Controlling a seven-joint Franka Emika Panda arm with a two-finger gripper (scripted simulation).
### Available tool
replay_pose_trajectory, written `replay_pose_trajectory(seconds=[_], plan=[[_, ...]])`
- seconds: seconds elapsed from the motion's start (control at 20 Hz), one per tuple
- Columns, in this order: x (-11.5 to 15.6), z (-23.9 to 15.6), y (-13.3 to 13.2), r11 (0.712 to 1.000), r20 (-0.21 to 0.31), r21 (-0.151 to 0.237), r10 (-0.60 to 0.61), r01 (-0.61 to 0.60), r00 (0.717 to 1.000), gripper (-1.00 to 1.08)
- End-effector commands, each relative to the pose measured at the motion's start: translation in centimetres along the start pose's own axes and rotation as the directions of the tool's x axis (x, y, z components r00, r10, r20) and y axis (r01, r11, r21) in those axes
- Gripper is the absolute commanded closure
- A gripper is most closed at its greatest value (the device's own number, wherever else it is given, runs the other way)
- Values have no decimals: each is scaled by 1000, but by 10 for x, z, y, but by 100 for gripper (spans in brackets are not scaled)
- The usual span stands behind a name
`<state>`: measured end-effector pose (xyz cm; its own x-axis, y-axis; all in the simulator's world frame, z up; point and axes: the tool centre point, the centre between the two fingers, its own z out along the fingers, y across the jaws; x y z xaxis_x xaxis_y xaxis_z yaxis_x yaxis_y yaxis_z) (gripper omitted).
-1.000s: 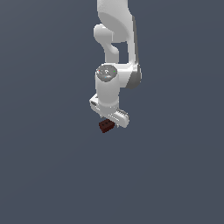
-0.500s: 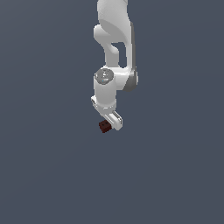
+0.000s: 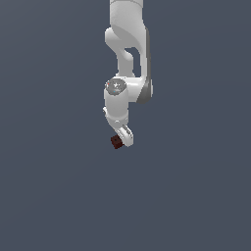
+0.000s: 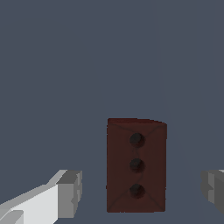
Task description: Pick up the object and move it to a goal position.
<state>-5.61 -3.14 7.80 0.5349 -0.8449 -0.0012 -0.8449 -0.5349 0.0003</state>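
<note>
A plain, flat dark slate-blue surface [image 3: 54, 186] fills both views, unmarked and evenly lit.

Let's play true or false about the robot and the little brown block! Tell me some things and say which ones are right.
1. The block is dark reddish-brown. True.
2. The wrist view shows three round holes in a row on the block. True.
3. The gripper is squeezing the block tight. False: its fingers stand apart, with gaps on both sides of the block.
4. The arm is bright blue. False: it is white.
5. Lots of other toys lie around. False: only the block and the arm show against plain grey.
</note>
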Motion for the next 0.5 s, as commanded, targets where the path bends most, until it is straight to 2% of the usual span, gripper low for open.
replay_pose_trajectory(seconds=[0.0, 0.45], plan=[[0, 1, 1, 1000, -1, 0, 12, -12, 1000, -92], [0, 17, 1, 1000, -1, 0, 10, -10, 1000, -92]])
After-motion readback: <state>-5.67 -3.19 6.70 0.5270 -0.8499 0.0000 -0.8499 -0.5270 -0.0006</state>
